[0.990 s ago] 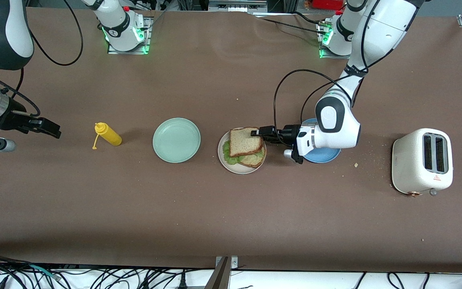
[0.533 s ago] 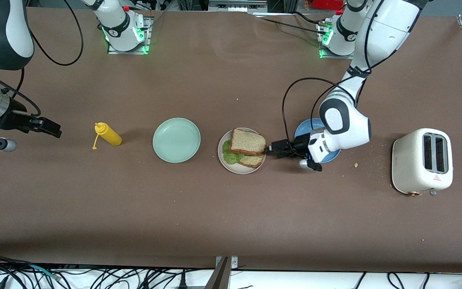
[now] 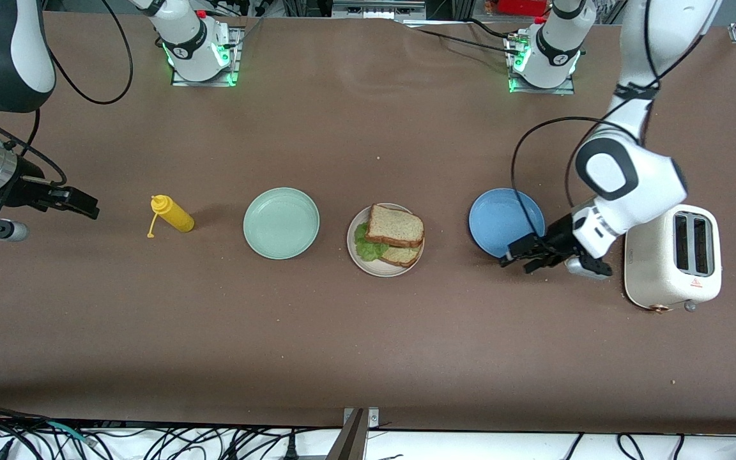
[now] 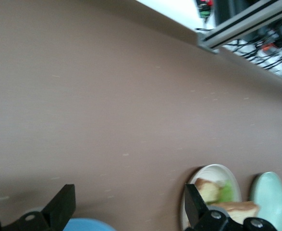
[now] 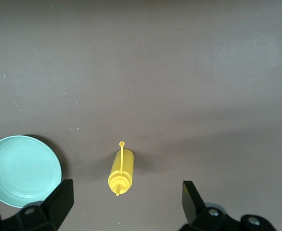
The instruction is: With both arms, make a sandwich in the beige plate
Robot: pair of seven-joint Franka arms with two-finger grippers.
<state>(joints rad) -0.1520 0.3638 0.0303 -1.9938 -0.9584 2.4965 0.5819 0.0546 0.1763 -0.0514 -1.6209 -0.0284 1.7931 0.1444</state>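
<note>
The sandwich (image 3: 395, 227) lies on the beige plate (image 3: 374, 268) at mid-table: a bread slice on top, green lettuce (image 3: 363, 246) sticking out, and a second slice (image 3: 404, 257) underneath. My left gripper (image 3: 515, 262) is open and holds nothing. It hangs over the table between the blue plate and the toaster, well apart from the sandwich. In the left wrist view the sandwich (image 4: 213, 192) shows past one finger of the left gripper (image 4: 127, 208). My right gripper (image 3: 89, 206) waits open at the right arm's end of the table, and in its own view the right gripper (image 5: 125, 206) looks down at the yellow bottle.
A mint-green plate (image 3: 281, 223) sits beside the beige plate toward the right arm's end, with a yellow squeeze bottle (image 3: 173, 214) standing farther along. A blue plate (image 3: 505, 219) and a white toaster (image 3: 673, 257) stand toward the left arm's end. Crumbs dot the table near the toaster.
The left gripper opened and let go of the top bread slice, which now rests on the sandwich. It then drew back past the blue plate toward the toaster. The right arm stayed put.
</note>
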